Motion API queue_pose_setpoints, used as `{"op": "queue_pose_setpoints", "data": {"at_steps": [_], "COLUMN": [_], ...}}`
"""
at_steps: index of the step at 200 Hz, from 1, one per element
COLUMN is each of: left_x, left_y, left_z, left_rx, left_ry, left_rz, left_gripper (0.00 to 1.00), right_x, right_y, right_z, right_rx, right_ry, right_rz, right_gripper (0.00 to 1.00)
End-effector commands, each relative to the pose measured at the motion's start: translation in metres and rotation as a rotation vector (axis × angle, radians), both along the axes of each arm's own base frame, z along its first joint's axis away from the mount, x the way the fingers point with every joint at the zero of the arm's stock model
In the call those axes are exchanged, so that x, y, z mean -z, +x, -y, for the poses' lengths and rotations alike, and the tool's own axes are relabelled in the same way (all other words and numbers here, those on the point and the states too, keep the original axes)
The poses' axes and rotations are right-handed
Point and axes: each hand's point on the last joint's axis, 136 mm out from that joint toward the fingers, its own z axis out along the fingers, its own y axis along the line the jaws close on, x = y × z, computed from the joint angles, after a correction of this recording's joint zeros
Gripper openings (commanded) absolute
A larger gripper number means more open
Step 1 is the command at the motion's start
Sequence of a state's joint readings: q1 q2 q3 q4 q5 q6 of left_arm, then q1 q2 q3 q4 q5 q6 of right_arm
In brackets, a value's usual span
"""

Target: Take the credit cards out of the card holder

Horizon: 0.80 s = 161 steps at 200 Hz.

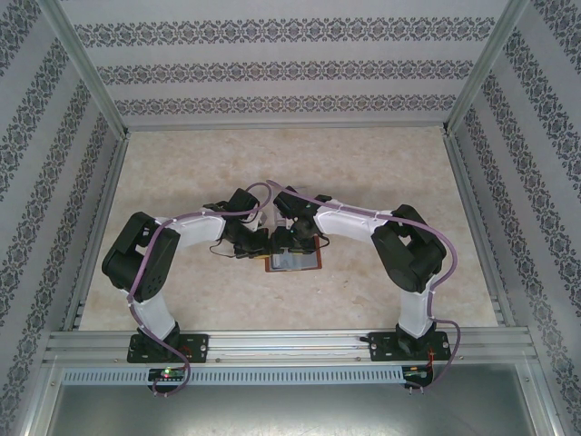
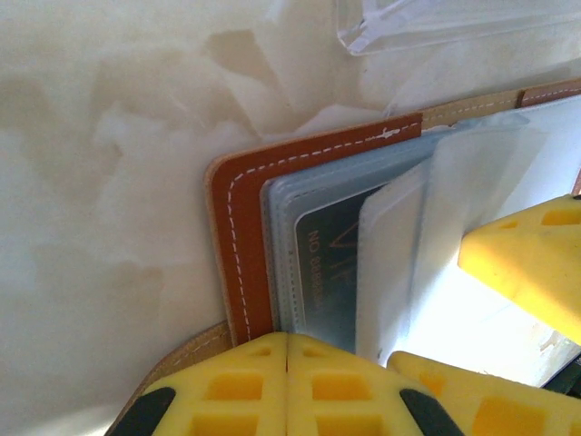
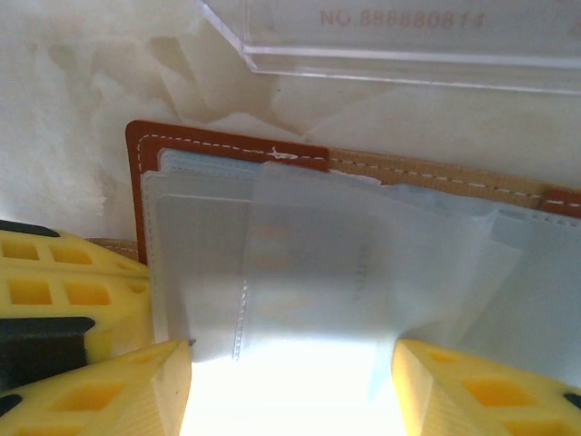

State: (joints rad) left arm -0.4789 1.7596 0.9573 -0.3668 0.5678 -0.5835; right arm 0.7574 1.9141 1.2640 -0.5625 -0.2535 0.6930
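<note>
At the left, the left gripper [image 2: 287, 368] has its yellow ribbed jaws closed flat against each other. Its tips are down at the left end of the reddish-brown leather folding card holder [image 2: 238, 245]. Whether they nip the cover or only press on it, I cannot tell.

The card holder lies open about the middle of the pale marbled table [image 2: 100, 182], a little toward the near edge. Its long axis runs parallel to that edge, and it sits between the two arms. In its left half, just beyond the left gripper's tips, a dark plastic credit card [image 2: 320, 263] with pale lettering sits inside a clear pocket.

Further right, a fan of translucent plastic sleeves [image 3: 309, 263] spreads over the holder's pale grey-blue inside. I cannot pick out a whitish card among them.

The right gripper [image 3: 290, 391] stands with its jaws wide apart over the holder, straddling the sleeves and gripping nothing. The dark card lies to the left of these jaws and closer to the left gripper. My judgement is that the open right gripper would have to shift left along the holder's long axis to reach it.

Toward the far edge, beside the holder, stands a clear plastic stand [image 3: 408, 41]. A line of print shows through it, but whether a card is in it I cannot tell.
</note>
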Motion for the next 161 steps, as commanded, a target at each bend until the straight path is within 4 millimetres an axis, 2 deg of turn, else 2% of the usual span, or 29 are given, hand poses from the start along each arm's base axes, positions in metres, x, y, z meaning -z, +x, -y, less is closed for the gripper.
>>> {"op": "queue_pose_setpoints", "data": {"at_steps": [1,85,161], "left_x": [-0.005,-0.003,0.001], "left_y": [-0.007,-0.007,-0.008], "left_z": [-0.001,-0.002,-0.001], "left_rx": [0.011,0.010,0.012], "left_ry": [0.010,0.012,0.008], "left_rz": [0.009,0.010,0.002], "left_gripper": [0.06,0.06,0.06], "right_x": [0.008,0.005,0.005], "right_y": [-0.002,0.000,0.001], "right_z": [0.009,0.017,0.025], "right_rx": [-0.011,0.013,0.033], "right_ry": [-0.061,-0.103,-0.137], "right_rz": [-0.005,0.010,0.015], "right_gripper": [0.62,0.65,0.60]}}
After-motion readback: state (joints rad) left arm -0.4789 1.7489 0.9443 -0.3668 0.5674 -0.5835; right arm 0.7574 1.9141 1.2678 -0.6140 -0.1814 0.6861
